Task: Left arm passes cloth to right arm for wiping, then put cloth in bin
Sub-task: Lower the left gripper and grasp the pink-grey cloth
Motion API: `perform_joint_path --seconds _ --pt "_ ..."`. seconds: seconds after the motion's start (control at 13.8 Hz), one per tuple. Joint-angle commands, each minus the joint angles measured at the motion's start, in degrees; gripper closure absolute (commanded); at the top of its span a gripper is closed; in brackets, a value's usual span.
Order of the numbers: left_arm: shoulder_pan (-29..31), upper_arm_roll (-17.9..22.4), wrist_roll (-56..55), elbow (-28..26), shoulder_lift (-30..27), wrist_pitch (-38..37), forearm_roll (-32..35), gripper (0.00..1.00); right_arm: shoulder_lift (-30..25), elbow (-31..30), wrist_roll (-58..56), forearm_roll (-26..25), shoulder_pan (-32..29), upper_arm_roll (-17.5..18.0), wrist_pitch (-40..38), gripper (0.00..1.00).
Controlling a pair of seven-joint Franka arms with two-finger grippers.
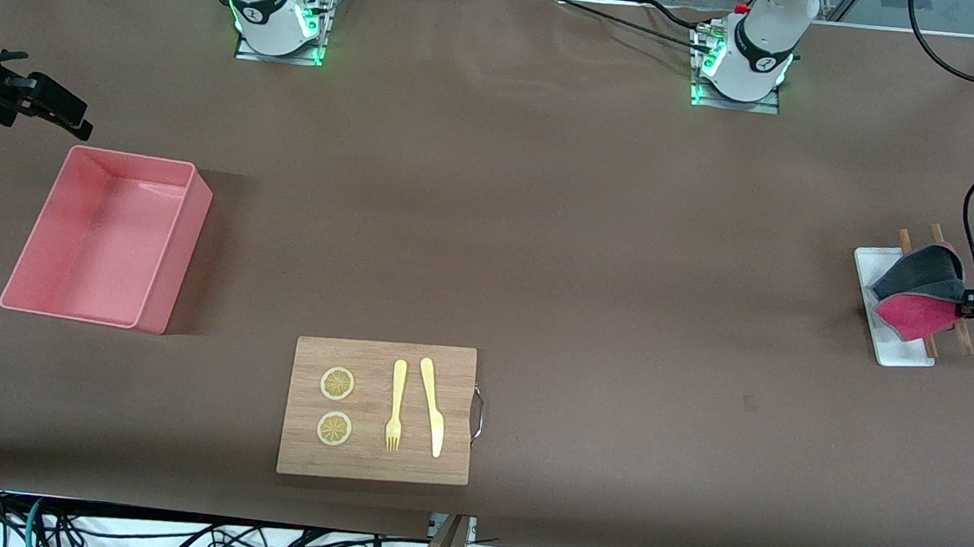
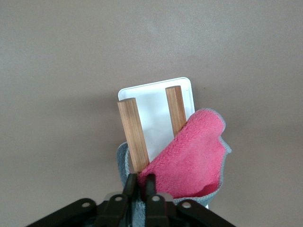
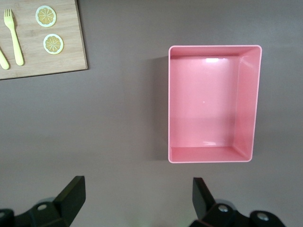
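Note:
The cloth (image 1: pixel 918 294), dark grey on one face and crimson-pink on the other, lies crumpled over two wooden bars (image 2: pixel 133 135) on a small white tray (image 1: pixel 873 265) at the left arm's end of the table. My left gripper (image 1: pixel 969 303) is shut on the cloth's edge; in the left wrist view its fingers (image 2: pixel 130 185) pinch the fabric (image 2: pixel 191 158) just below one bar. The pink bin (image 1: pixel 180 254) stands at the right arm's end. My right gripper (image 1: pixel 73 119) hangs open over the table beside the bin (image 3: pixel 248 104), with nothing between its fingers (image 3: pixel 73 191).
A wooden cutting board (image 1: pixel 363 464) with a metal handle lies near the front edge, carrying two lemon slices (image 1: pixel 337 383), a yellow fork (image 1: pixel 397 405) and a yellow knife (image 1: pixel 433 408). A black cable loops above the tray by the left gripper.

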Motion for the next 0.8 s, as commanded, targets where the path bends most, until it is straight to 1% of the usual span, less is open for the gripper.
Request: perform_joint_path --seconds 0.0,0.07,0.15,0.22,0.29,0.51,0.58,0.65,0.73 --pt "-0.04 -0.44 0.62 1.19 -0.1 -1.29 0.46 1.0 0.22 0.76 -0.84 0.59 -0.54 0.28 -0.17 0.0" --pt "-0.04 -0.53 0.62 1.63 -0.72 -1.64 0.55 1.0 0.22 0.76 -0.84 0.59 -0.54 0.28 -0.17 0.0" --pt "-0.04 -0.62 1.41 2.16 -2.38 -3.56 0.55 1.0 0.22 0.76 -0.84 0.59 -0.54 0.28 -0.17 0.0" --pt "-0.04 -0.88 2.89 4.08 -3.44 -7.32 0.38 1.0 0.22 0.76 -0.93 0.59 -0.54 0.28 -0.17 0.0" --pt "-0.04 -1.93 3.34 7.4 -3.97 -12.15 0.38 1.0 0.22 0.76 -0.84 0.59 -0.54 0.28 -0.17 0.0" --pt "-0.3 -6.67 3.26 22.24 -4.24 -32.69 0.12 1.0 0.57 0.76 -0.93 0.51 -0.46 0.28 -0.17 0.0" --pt "-0.3 -8.43 3.09 24.99 -4.24 -36.59 -1.54 1.0 0.66 0.76 -0.93 0.51 -0.46 0.28 -0.17 0.0" --pt "-0.3 -10.36 2.82 26.58 -4.24 -38.02 -3.82 1.0 1.01 0.76 -0.93 0.42 -0.46 0.28 -0.43 0.0" --pt "-0.3 -12.46 2.39 26.95 -4.24 -38.21 -6.37 1.0 1.19 0.76 -0.84 0.42 -0.46 0.28 -0.43 0.0"
